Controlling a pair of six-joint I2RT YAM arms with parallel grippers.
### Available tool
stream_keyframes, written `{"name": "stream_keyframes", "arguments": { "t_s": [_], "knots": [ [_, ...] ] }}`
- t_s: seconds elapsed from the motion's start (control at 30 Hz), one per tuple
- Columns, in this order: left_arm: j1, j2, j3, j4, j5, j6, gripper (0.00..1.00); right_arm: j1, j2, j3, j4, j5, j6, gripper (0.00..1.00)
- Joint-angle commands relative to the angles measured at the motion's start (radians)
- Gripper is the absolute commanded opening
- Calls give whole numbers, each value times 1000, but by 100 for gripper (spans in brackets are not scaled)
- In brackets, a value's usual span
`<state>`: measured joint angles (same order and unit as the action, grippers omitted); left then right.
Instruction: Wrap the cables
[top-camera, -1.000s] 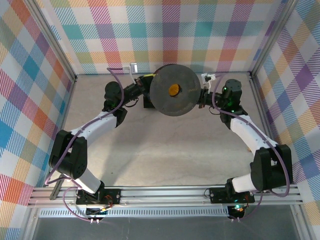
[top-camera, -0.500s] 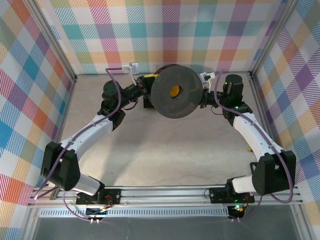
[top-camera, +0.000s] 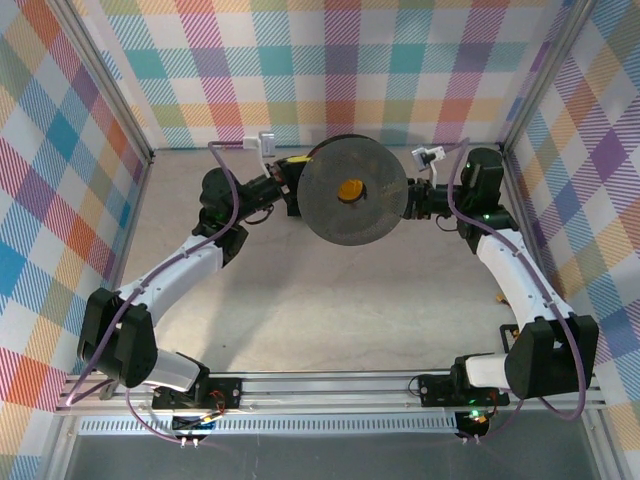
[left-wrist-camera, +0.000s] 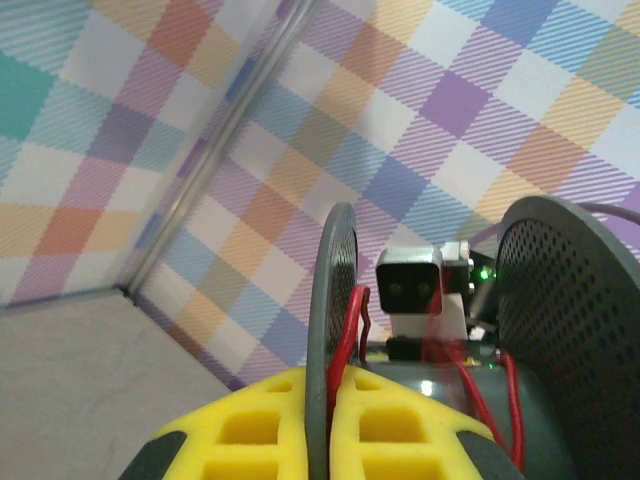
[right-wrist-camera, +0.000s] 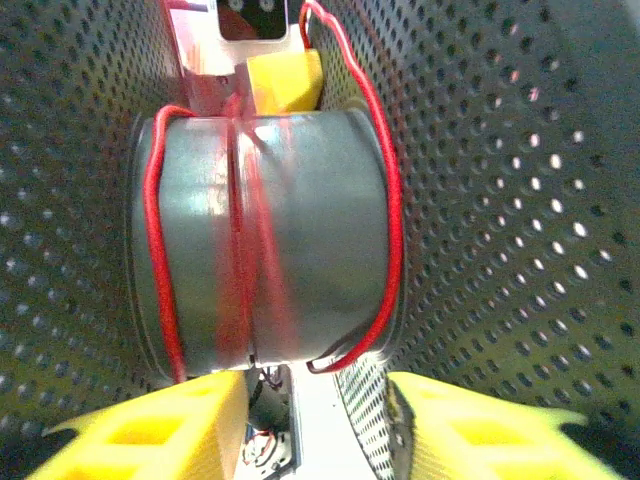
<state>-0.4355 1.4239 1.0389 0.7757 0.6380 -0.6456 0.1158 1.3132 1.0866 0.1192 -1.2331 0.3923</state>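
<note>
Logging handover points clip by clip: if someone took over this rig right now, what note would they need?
Left hand: shut on one flange of the black spool, which sits between the two hands at the far side of the table.
Right hand: fingers apart at the spool's opposite rim, facing the core. Nothing looks clamped.
Red wire: a few loose turns around the core, with one loop bulging out beside a flange.
Done: winding has begun.
Left: tighten the slack turns and finish winding. How much wire remains off the spool cannot be seen.
</note>
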Motion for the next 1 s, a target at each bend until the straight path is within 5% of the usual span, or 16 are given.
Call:
{"name": "stream_keyframes", "arguments": {
  "t_s": [0.0, 0.03, 0.13, 0.17, 0.97],
  "knots": [
    [39, -22, -2, 144, -10, -75, 0, -84, -2, -16, 58, 205, -10, 54],
    [43, -19, -2, 158, -9, -87, 0, -89, -2, -19, 63, 205, -1, 50],
    [44, -5, 7, 180, -3, -109, 0, -90, 1, -22, 87, 198, 22, 5],
    [44, 1, 11, 187, -1, -116, 0, -91, 2, -21, 89, 201, 27, 0],
    [49, 12, 44, 189, 10, -126, 0, -91, -4, -1, 7, 256, -13, 0]
  ]
}}
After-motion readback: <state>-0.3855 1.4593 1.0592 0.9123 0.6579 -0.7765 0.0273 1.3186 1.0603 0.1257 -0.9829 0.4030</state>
